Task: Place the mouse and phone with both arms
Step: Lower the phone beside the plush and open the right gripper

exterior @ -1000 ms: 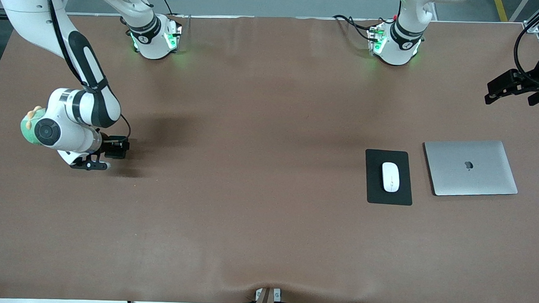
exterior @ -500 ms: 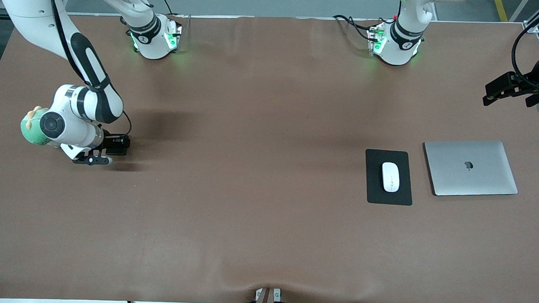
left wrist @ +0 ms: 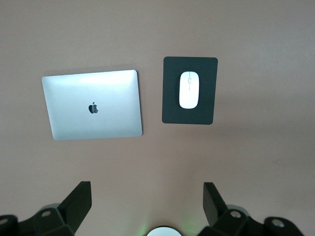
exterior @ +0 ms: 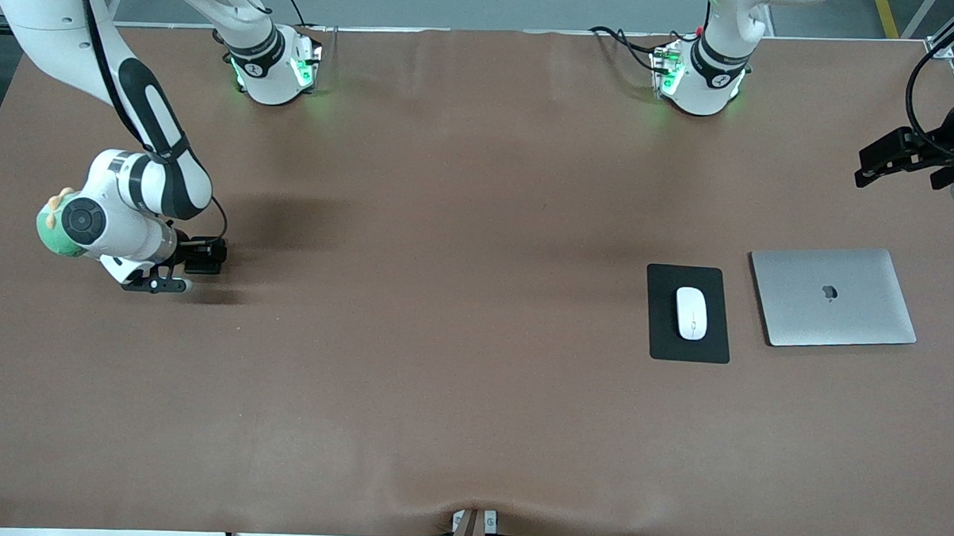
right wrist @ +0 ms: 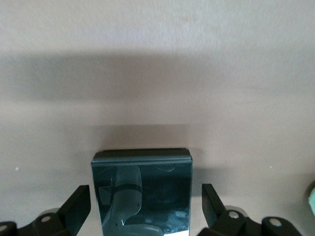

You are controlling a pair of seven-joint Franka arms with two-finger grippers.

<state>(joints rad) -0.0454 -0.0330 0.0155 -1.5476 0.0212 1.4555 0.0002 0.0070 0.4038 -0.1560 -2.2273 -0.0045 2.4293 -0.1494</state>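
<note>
The glossy black phone [right wrist: 141, 191] lies flat on the brown table between the fingers of my right gripper [right wrist: 145, 189]. The jaws are open, with a small gap on each side of the phone. In the front view this gripper [exterior: 163, 283] is low over the table at the right arm's end, and the phone is hidden under it. The white mouse [exterior: 691, 313] [left wrist: 189, 89] rests on the black mouse pad [exterior: 665, 338] [left wrist: 172, 110]. My left gripper [exterior: 901, 176] [left wrist: 146, 186] hangs open and empty in the air at the left arm's end.
A closed silver laptop [exterior: 833, 296] [left wrist: 92, 105] lies beside the mouse pad, toward the left arm's end. A green soft cap [exterior: 54, 221] lies on the table, partly hidden behind the right arm's wrist. The arm bases [exterior: 274, 66] [exterior: 698, 77] stand along the table's edge farthest from the front camera.
The right wrist and gripper have drifted a little away from the front camera, staying low. The left gripper has barely shifted. Mouse, pad and laptop lie unmoved.
</note>
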